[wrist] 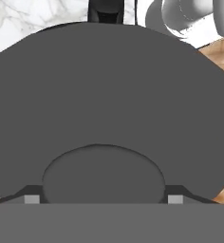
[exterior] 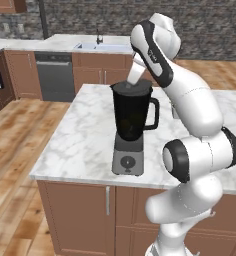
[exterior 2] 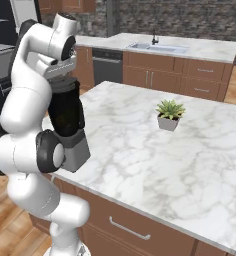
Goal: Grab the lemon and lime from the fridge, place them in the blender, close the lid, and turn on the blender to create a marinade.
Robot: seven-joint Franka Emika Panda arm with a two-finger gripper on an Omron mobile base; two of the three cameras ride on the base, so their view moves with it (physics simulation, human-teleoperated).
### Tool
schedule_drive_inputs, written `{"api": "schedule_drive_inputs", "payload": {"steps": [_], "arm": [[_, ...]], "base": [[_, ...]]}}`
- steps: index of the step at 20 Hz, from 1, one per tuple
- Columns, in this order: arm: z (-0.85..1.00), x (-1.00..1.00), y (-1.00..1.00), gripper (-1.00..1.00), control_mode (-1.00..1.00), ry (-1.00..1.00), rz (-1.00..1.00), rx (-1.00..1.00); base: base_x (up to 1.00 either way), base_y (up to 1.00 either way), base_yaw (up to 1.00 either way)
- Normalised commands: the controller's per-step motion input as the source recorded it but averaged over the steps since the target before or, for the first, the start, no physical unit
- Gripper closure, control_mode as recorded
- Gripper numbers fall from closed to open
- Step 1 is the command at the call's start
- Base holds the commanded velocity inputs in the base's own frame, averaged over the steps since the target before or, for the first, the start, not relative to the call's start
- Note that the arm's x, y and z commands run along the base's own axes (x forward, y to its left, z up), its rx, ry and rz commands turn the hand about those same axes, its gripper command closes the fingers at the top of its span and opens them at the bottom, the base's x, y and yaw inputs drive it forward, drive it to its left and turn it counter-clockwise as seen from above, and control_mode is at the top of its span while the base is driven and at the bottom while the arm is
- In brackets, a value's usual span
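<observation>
The tall black, dark-tinted blender [exterior: 132,117] with a side handle stands on its grey square base near the front edge of the white marbled island counter [exterior: 85,142], at about nine o'clock of the arm in the left base view. Its dark grey round lid [wrist: 109,99] sits on the jar's top. The hand view looks straight down on that disc, with its small raised centre low in the picture. The white arm's gripper [wrist: 103,199] hangs just over the lid with its jaws spread wide, one dark fingertip [wrist: 32,199] at either side of the raised centre; that centre is held between them.

The lid looks seated, so the step in hand is probably to finish closing it or to leave it and go for the round front dial [exterior: 127,162]. To do that well, the hand should let go and rise straight off the lid without dragging it askew, then come down in front of the base and meet the dial squarely. The tall jar could tip under a sideways push.

The lemon and lime cannot be seen through the dark jar.

At three o'clock on the counter, well apart from the blender, stands a small green potted plant [exterior 2: 169,115]. Beyond it, at twelve o'clock, a back counter holds a pale sink [exterior 2: 158,48] under a dark stone wall; the floor is wood plank.
</observation>
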Motion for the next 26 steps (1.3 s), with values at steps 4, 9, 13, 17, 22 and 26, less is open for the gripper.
{"api": "schedule_drive_inputs", "payload": {"steps": [4,9,13,17,22,26], "arm": [[-0.41,-0.17,0.00,1.00,-1.00,-0.13,-0.03,0.00],[-0.64,-0.20,0.00,1.00,-1.00,-0.20,-0.05,0.02],[-0.68,-0.03,-0.01,1.00,-1.00,-0.09,-0.07,0.12],[-0.50,0.08,0.00,1.00,-1.00,0.00,-0.08,0.23],[-0.43,0.14,0.00,1.00,-1.00,0.00,-0.10,0.22],[-0.62,0.00,0.09,1.00,-1.00,0.00,-0.07,0.04]], "base": [[0.00,0.00,0.00],[0.00,0.00,0.00],[0.00,0.00,0.00],[0.00,0.00,0.00],[0.00,0.00,0.00],[0.00,0.00,0.00]]}}
